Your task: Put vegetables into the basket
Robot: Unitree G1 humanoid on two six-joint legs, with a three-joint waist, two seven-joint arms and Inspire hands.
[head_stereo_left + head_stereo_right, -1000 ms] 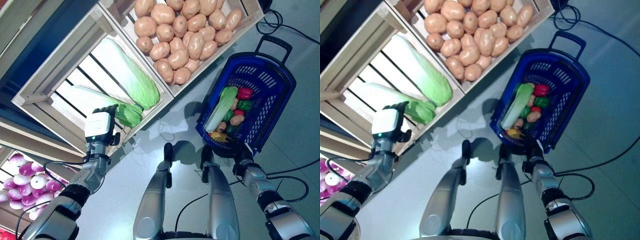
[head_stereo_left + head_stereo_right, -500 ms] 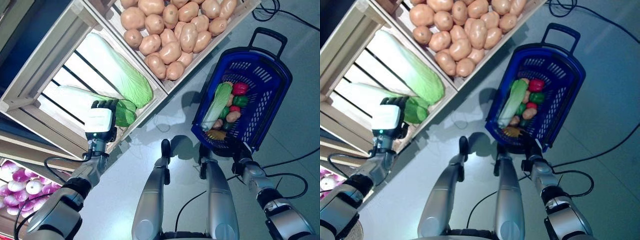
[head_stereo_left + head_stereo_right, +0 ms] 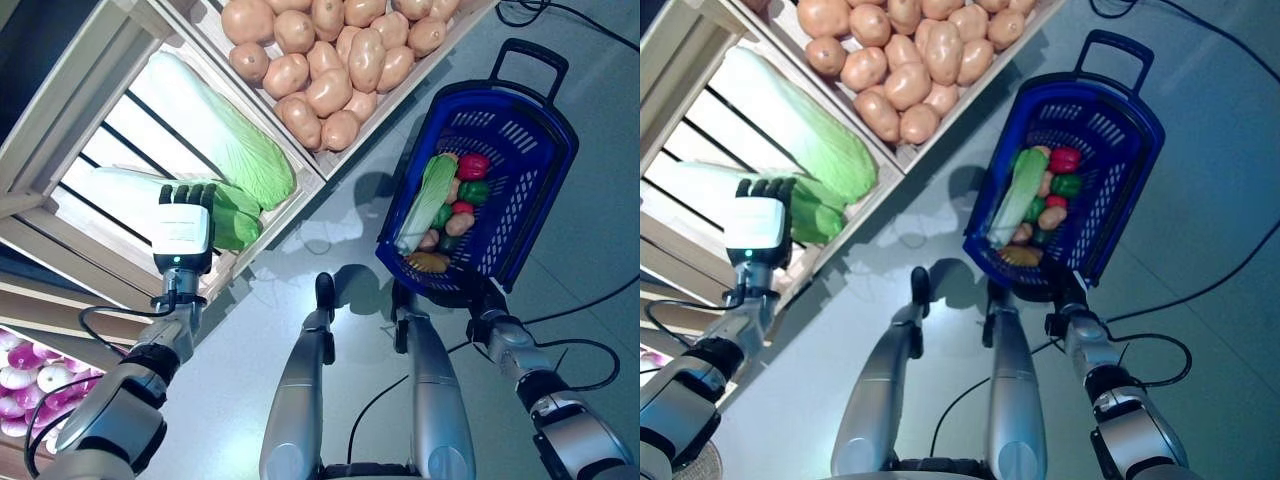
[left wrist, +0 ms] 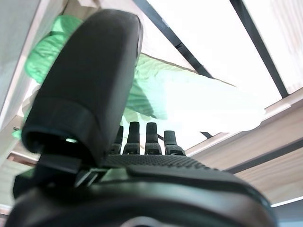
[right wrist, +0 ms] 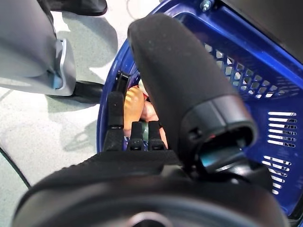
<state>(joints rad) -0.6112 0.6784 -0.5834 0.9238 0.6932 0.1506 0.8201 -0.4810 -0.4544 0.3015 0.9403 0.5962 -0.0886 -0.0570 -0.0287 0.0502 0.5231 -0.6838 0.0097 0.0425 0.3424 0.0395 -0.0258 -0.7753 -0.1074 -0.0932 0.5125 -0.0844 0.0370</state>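
Two long napa cabbages lie in a slatted wooden crate [image 3: 60, 110]. My left hand [image 3: 183, 225] reaches over the leafy green end of the nearer cabbage [image 3: 120, 188], fingers straight and open; the left wrist view shows that cabbage [image 4: 189, 99] just past the fingertips. The farther cabbage [image 3: 215, 130] lies beside it. A blue basket [image 3: 545, 105] stands on the floor with a cabbage [image 3: 425, 200], a red pepper [image 3: 472, 165] and other vegetables in it. My right hand [image 3: 487, 305] is over the basket's near end [image 5: 102, 123], fingers open.
A second crate full of potatoes [image 3: 330, 60] adjoins the cabbage crate. Purple and white onions [image 3: 20, 365] show on a lower shelf at the left. Grey floor lies between the crates and the basket.
The whole picture has shifted as the camera moved. My left hand has advanced a little further over the nearer cabbage. The right hand stays open at the basket's near end.
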